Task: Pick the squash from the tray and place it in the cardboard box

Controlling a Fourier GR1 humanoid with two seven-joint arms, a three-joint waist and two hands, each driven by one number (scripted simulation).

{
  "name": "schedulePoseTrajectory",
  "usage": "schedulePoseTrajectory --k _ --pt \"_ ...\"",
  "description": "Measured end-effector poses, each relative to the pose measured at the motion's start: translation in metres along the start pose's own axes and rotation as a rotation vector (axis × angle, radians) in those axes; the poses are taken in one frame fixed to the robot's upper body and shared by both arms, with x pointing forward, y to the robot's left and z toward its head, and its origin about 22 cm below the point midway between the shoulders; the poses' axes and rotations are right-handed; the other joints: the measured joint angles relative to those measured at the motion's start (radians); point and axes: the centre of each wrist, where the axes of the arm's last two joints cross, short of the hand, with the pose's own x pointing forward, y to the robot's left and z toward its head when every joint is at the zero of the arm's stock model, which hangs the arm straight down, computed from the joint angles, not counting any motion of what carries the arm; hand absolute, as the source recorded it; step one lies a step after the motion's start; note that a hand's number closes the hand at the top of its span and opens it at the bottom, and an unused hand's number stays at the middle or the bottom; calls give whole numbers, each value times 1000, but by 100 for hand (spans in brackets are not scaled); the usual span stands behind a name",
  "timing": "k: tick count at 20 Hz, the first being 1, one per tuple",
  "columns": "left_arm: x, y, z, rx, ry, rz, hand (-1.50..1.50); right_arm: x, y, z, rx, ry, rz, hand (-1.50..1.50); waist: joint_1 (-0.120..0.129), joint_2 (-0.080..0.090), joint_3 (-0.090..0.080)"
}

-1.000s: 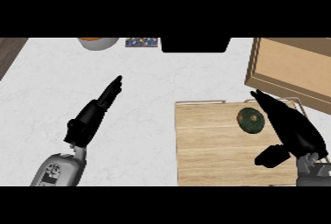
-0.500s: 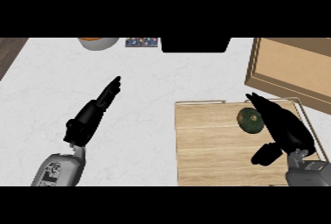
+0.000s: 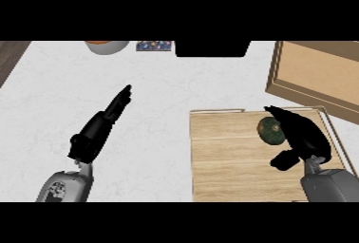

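Since 1.0 s ago the right hand [image 3: 300, 135] has shifted a little to the left and down the view, so its fingertips now lie lower along the squash's far edge. The squash and the left hand are where they were.

Of the 2 containers, the wooden tray [image 3: 224, 161] sits at the lower right of the white counter [image 3: 154, 80] and holds 1 thing: the dark green squash [image 3: 269, 131], in its upper right part near the far rim. The cardboard box [image 3: 316, 71] lies just beyond the tray's far right corner, at the view's right edge; only a plain brown inside shows.

The right hand's fingers [image 3: 282, 115] are stretched out fairly straight over the squash's right side, overlapping its edge. Its thumb [image 3: 284, 160] sticks out to the left, below the squash and apart from it. The fingers are not wrapped round the squash, and whether they touch it cannot be told from this angle.

The left hand [image 3: 101, 126] is over the bare counter, well apart from the tray. Its fingers are straight and together, pointing up and right, and it holds nothing.

A bowl [image 3: 107, 46] stands at the counter's far edge.
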Motion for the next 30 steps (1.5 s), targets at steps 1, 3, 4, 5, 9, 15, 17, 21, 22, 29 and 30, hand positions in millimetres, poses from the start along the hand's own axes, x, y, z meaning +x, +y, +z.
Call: schedulePoseTrajectory --k 1,3,4,5,9,15,17,21,22,29,30 --pt "-1 -1 0 -2 -1 -1 0 -1 5 -5 7 -1 1 150 0 0 -1" --pt "-1 -1 -2 -1 -1 0 0 -4 2 -5 7 -11 9 150 0 -2 -2" --pt "2 -1 -3 -3 1 4 0 -3 0 -8 7 -14 14 150 0 -1 -2" --pt "2 1 -2 -5 2 2 0 -2 1 -9 -1 -20 19 150 0 -2 -2" --pt "5 1 -1 1 1 1 0 -5 3 -18 -29 -34 39 150 1 -4 -4" --pt "5 5 -5 1 2 -5 0 -37 -7 -46 -56 -6 30 150 3 -7 -9" --pt "4 5 -4 -6 -1 -1 0 -50 -11 -52 -90 4 39 150 4 -5 -7" --pt "6 1 -2 -5 1 -2 0 -57 -16 -51 -211 22 68 150 1 -3 -3" --pt "4 1 -2 -3 3 -4 0 -59 -16 -48 -245 27 83 150 0 -2 -3" --pt "5 6 -1 4 5 -3 0 -46 -59 -16 -425 -3 84 150 -8 -3 -1" --pt "3 3 -2 6 8 -2 0 -44 -65 -9 -442 -12 76 150 -9 -3 -1"
